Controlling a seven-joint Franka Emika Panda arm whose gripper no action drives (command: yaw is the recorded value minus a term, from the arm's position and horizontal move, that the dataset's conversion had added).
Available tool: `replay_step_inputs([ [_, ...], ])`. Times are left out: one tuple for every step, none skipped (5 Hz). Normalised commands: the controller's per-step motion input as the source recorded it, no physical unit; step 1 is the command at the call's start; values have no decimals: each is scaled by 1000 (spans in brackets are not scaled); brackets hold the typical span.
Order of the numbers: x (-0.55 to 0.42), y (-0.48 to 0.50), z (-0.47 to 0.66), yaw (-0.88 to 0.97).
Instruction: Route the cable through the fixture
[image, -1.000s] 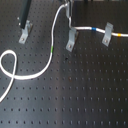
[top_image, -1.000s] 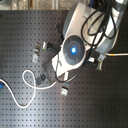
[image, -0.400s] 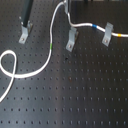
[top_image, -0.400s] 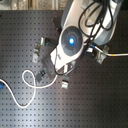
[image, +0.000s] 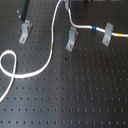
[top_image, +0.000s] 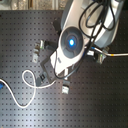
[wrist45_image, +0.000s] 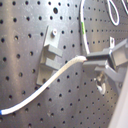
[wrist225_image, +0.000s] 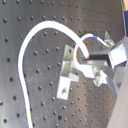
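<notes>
Clearly the cable is light and limp: in the first exterior view it sags into a loose loop on the black pegboard bench well away from the middle fixture, rises past that clip with a green band beside it, arcs up out of frame, then comes back down and runs past it with a blue band toward the third clip, where a yellow-orange band shows. I judge it will bend wherever it is pushed and hold no shape, so it is best pinched close to the stretch that must enter the clip, keeping the free length short; a grip far from the fixture would let the cord flop aside.

Both wrist views show what the exterior views hide. In the first wrist view the claw is closed on the cable, the cord leaving its tips and trailing past the fixture, just beside the upright tab but apparently not under it. The second wrist view shows the cable running almost straight past the fixture before reaching the claw. In the second exterior view the arm's white body covers the claw entirely, though only there do the loop's tail and a blue end appear.
</notes>
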Motion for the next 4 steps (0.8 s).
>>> replay_step_inputs([
  [371,255,15,0],
  [600,449,45,-57],
  [536,310,19,194],
  [-46,-48,-1,-120],
])
